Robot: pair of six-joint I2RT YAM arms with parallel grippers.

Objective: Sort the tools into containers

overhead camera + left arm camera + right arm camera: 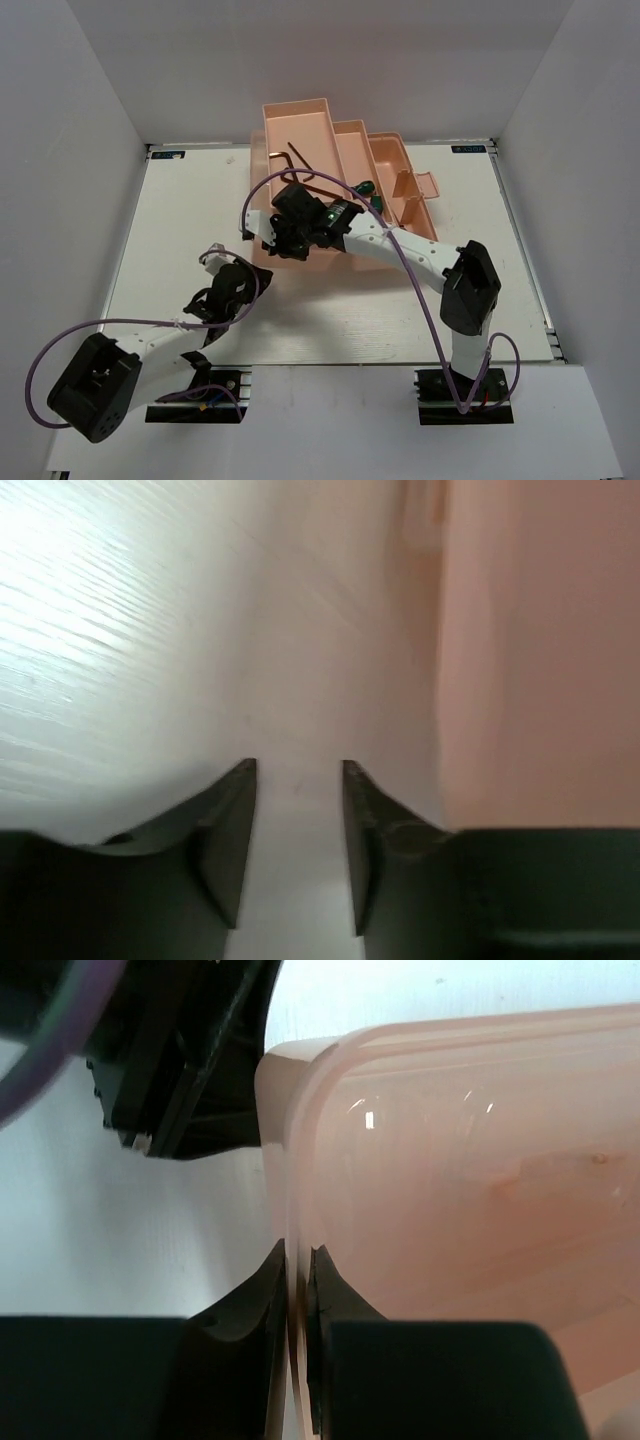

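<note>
Tabletop (400,320): toolbox wall (288,1150) inside right gripper (298,1256)

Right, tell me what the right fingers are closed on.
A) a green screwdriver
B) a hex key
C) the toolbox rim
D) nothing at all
C: in the right wrist view the right fingers pinch the thin pink rim of the toolbox, with no tool between them.
</note>
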